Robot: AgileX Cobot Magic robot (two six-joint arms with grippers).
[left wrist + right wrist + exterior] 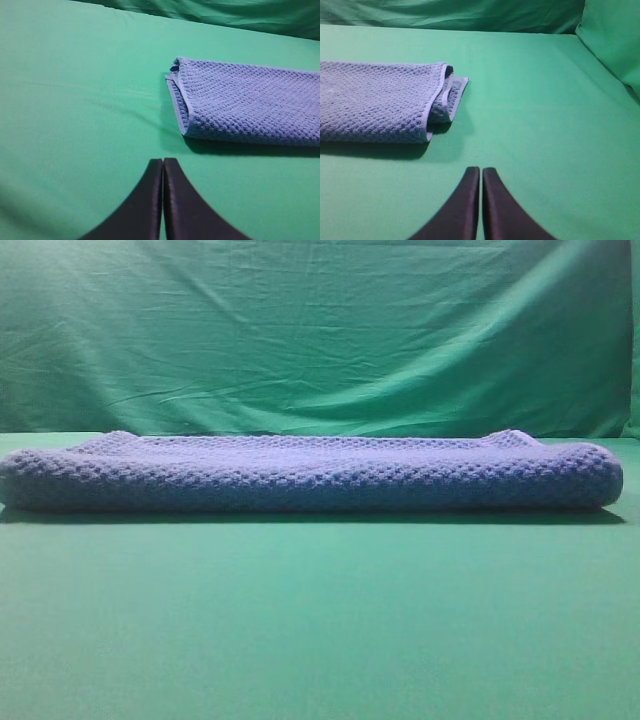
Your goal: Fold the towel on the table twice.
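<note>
We see the towel (310, 475) lying folded into a long thick band across the table (320, 620), running left to right in the high view w/ its rounded fold edge toward the camera and the wrinkled green backdrop cloth (320, 330) hanging behind it. No arms show in the high view. From the left wrist cam, the left gripper (163, 162) has its two dark fingers pressed together, nothing between them, hovering over bare table near the towel's (250, 102) left end; that end shows stacked layers w/ a lighter hem along the edge. The gripper is apart from the cloth, not touching. From the right wrist cam, the right gripper (481, 171) is likewise closed tight, tips meeting, holding nothing, over bare table near the towel's (380, 100) right end. There we make out several layers, one hemmed corner sticking out a bit past the others onto the table. Backdrop cloth also shows at the far edge and the right side of that view.
</note>
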